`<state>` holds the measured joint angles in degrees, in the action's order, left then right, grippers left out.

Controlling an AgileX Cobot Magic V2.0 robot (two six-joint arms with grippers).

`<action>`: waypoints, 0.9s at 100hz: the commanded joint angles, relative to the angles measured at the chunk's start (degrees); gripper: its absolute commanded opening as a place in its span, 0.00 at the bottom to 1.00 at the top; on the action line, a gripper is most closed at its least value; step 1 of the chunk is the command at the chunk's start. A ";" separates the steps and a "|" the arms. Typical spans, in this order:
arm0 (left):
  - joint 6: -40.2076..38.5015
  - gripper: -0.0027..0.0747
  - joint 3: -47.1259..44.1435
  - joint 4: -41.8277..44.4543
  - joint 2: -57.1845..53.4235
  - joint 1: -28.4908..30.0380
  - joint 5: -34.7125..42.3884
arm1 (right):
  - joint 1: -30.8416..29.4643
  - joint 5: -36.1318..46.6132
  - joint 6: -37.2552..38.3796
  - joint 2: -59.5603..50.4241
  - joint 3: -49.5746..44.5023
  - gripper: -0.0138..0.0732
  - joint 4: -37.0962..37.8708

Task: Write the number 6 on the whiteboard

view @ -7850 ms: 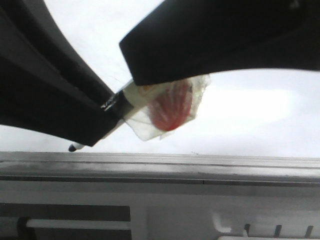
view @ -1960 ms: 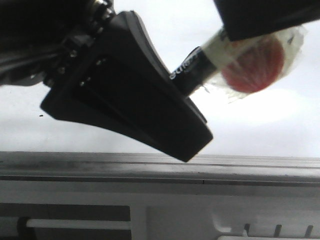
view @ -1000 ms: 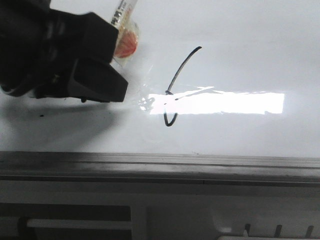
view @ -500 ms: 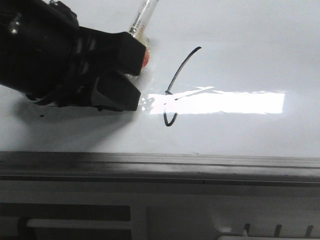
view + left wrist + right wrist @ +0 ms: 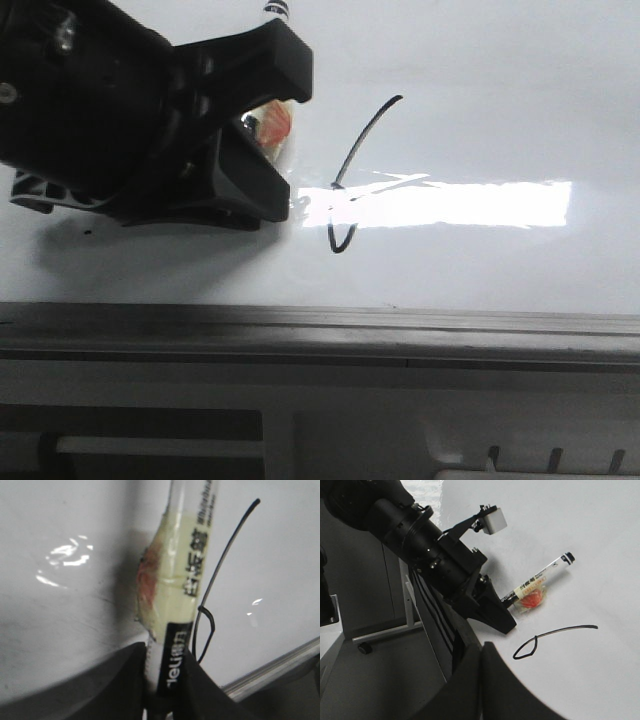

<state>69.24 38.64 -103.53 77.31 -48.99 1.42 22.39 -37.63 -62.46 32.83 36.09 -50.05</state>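
My left gripper (image 5: 262, 165) clenches the taped whiteboard marker (image 5: 182, 585), just left of the thin black number 6 (image 5: 352, 180) on the glossy white whiteboard (image 5: 500, 120). My right gripper (image 5: 485, 680): I cannot tell.

Glossy smooth whiteboard (image 5: 480, 120), dull grey metal frame (image 5: 400, 335), matt black plastic claw (image 5: 275, 135)

Whiteboard marker (image 5: 540, 577) — clear barrel, black printing, wrapped in yellowish tape (image 5: 175, 575) with a red patch (image 5: 270, 126). Tiny black speck (image 5: 86, 233) off to my left.
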 commanded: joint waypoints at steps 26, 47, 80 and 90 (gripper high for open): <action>-0.94 0.01 0.45 -2.27 2.80 1.95 6.16 | -0.55 0.11 0.01 0.06 1.75 0.09 -4.70; -0.94 0.01 0.45 -2.27 2.80 1.95 10.43 | -0.55 -0.26 0.01 0.06 1.75 0.09 -4.78; -0.94 0.02 0.45 -2.16 2.80 3.08 12.73 | -0.55 -0.26 0.01 0.06 1.75 0.09 -4.78; -0.94 0.10 0.45 -2.16 2.80 3.08 13.23 | -0.55 -0.26 0.01 0.06 1.75 0.09 -4.78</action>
<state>68.86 39.03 -104.42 78.81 -48.53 -0.68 22.39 -39.80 -62.37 32.83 36.09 -52.03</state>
